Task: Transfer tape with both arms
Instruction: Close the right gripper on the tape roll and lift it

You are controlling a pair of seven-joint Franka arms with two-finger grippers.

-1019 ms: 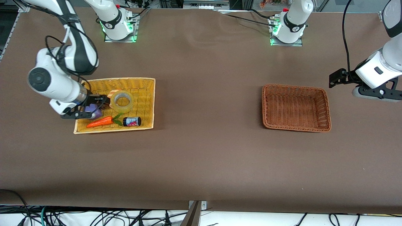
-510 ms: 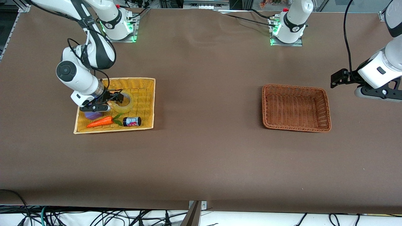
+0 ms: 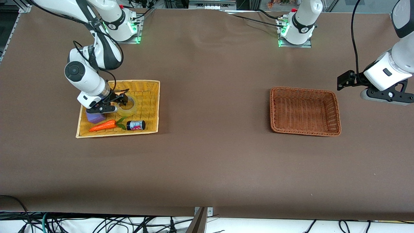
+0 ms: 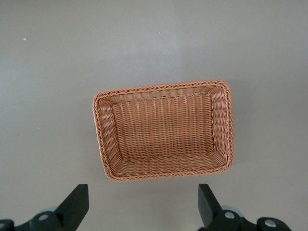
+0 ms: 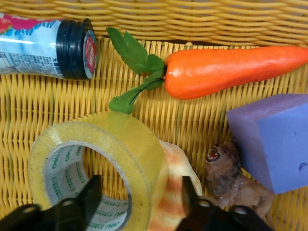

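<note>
The tape is a yellowish roll lying in the yellow wicker tray, toward the right arm's end of the table. My right gripper is open and down over the roll. In the right wrist view one finger sits inside the ring of the tape, and the other is outside it against the striped croissant toy. The gripper straddles the roll's wall. My left gripper is open and empty, above the table beside the brown basket, and the arm waits. It also shows in the left wrist view.
The tray also holds a toy carrot, a purple block, a small black-capped bottle and a small brown animal figure, all close to the tape. The brown basket is empty.
My right gripper has moved from the tray's outer edge in over the tape and now straddles its wall. My left gripper has shifted only slightly.
</note>
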